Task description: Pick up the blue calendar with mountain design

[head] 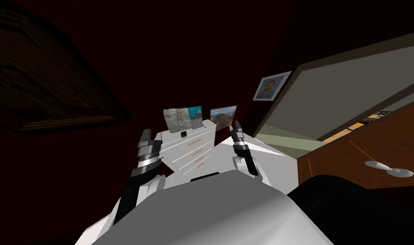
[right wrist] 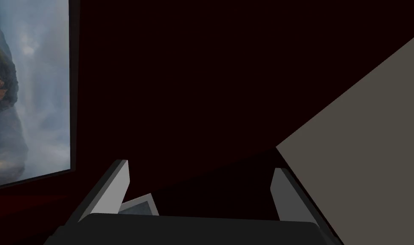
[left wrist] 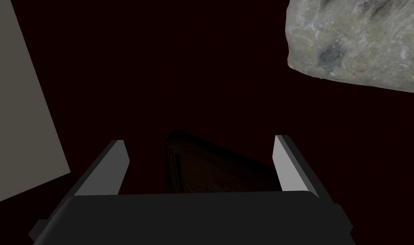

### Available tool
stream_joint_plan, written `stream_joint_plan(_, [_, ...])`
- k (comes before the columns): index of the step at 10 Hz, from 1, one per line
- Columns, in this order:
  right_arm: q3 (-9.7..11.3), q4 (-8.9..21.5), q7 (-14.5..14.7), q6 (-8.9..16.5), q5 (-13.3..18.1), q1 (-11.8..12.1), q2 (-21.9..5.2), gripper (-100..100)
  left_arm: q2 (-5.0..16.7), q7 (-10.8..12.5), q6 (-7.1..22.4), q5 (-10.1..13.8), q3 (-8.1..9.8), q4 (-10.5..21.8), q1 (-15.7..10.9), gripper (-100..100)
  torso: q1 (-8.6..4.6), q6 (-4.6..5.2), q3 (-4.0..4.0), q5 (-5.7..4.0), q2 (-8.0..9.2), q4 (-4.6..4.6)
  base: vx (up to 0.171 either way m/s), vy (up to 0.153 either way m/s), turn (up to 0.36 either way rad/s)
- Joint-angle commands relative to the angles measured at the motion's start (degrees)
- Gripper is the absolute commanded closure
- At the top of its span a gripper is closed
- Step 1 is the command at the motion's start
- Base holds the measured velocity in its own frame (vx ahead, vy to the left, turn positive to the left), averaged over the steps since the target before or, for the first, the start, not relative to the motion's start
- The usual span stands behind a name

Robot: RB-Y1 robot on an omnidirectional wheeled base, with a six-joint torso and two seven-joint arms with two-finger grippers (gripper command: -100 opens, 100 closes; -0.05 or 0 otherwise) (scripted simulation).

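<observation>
Dark red wall [head: 210,51] backs a white dresser [head: 192,146] with drawers, directly ahead. Blue calendar [head: 195,115] stands upright at the rear of the dresser top, propped for display. It is close against a grey stone-patterned panel [head: 176,119] on the robot's left; contact cannot be confirmed. Landscape picture [head: 223,116] shows against the wall on its other side. Small dark object [head: 184,134] lies on the top in front of the calendar.

Left gripper [head: 145,137] and right gripper [head: 235,126] are raised either side of the dresser, fingers spread, nothing between them. This is judged a ready posture ahead of the reach. The left wrist camera faces the panel's edge and the right faces the picture, so either arm must swing inward to meet the calendar
</observation>
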Motion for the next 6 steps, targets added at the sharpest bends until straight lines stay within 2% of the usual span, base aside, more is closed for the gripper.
stream_joint_plan(1, [0.00,0.00,0.00,0.00,0.00,0.00,0.00,0,2.21,0.38,-0.01,-0.16,0.64,0.56,0.25,-100,0.00,0.00,0.00,0.00,0.00,0.00,-0.006,0.000,-0.120])
stream_joint_plan(3, [0.00,0.00,0.00,0.00,0.00,0.00,0.00,0,4.87,0.96,-0.04,-0.38,1.56,1.36,0.62,-100,0.05,0.01,0.02,0.01,0.04,0.01,-0.014,0.010,-0.121])
stream_joint_plan(6, [0.00,0.00,0.00,0.00,0.00,-0.01,0.00,0,10.05,2.30,-0.16,-0.83,3.55,3.10,1.43,-100,0.07,0.01,0.05,0.02,0.10,0.02,-0.025,0.010,-0.173])
